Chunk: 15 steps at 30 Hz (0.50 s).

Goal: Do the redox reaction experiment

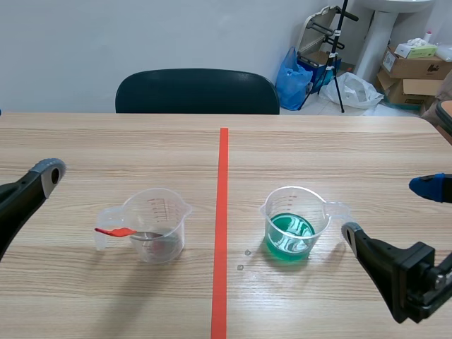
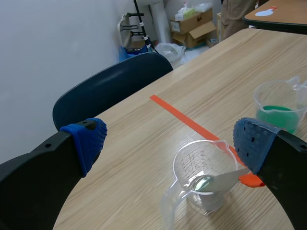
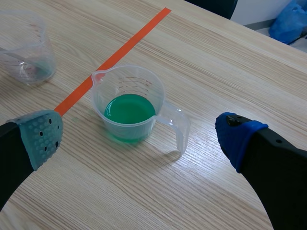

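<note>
The measuring cup of green liquid (image 3: 128, 108) stood on the table (image 1: 85, 296) just ahead of the right gripper (image 1: 389, 209), whose fingers were spread wide with nothing between them. Its handle was turned toward the blue-padded finger (image 3: 236, 136). The left gripper (image 2: 170, 140) was likewise parted and empty. Ahead of and below it sat a second clear cup (image 2: 204, 179), with a red-handled spoon (image 1: 115, 231) leaning on its rim, tip down inside. Both cups carried printed scale marks, too small to read. The orange tape line (image 1: 222, 233) ran between the cups.
</note>
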### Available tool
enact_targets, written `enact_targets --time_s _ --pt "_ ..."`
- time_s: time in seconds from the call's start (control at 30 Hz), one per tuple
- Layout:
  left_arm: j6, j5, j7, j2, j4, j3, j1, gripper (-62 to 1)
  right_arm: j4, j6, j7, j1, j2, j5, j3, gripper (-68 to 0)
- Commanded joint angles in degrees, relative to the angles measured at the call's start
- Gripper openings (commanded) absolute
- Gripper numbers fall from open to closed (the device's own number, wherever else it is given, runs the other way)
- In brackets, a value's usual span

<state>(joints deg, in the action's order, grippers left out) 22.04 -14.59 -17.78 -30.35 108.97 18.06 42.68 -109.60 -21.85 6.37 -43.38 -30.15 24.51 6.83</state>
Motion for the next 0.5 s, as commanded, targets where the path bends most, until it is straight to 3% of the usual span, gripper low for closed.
enact_targets --time_s 0.0,0.47 --pt "-0.5 -0.9 1.3 0.8 1.3 -0.2 0.5 -4.6 -0.7 0.4 1.0 0.3 -0.3 0.4 -0.1 0.4" --pt "-0.5 -0.9 2.5 0.8 1.3 -0.2 0.5 -4.6 -0.7 0.4 0.8 0.3 -0.3 0.4 -0.1 0.4"
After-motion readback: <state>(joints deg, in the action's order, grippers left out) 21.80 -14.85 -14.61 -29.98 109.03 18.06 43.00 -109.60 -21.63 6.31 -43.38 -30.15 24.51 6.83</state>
